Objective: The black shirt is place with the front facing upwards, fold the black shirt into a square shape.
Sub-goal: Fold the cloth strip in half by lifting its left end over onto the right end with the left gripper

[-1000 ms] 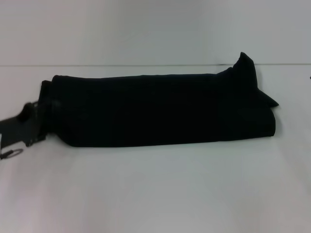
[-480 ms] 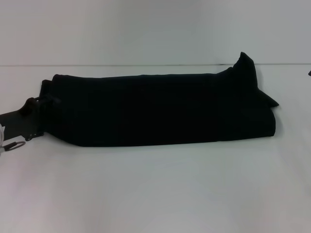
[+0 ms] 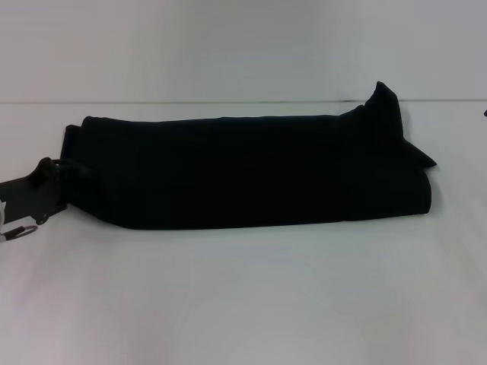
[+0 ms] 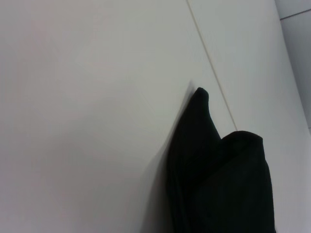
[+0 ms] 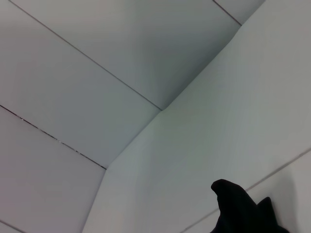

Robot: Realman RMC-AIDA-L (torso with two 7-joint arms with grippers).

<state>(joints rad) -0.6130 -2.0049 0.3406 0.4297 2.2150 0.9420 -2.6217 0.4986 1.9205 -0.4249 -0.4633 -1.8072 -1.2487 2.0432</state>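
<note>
From the head view, the black shirt (image 3: 251,171) lies on the white worktop (image 3: 243,296) as a long folded band running across the scene, with one corner standing up in a peak at the robot's right end. No lettering shows on the upper face. The left hand (image 3: 57,182) sits at the shirt's left end, touching the fabric edge; its dark fingers merge with the dark cloth, so whether they are spread or pinching the shirt I cannot tell. The right hand is almost out of this view, at most a dark sliver at the right edge.

From the left wrist view, the black shirt (image 4: 218,174) shows as folded layers on the worktop (image 4: 87,121), with a pointed tip rising from them. The hand's own fingers are not visible.

From the right wrist view, a peaked piece of the black shirt (image 5: 240,208) appears low in the frame against pale panelled walls (image 5: 97,73).
</note>
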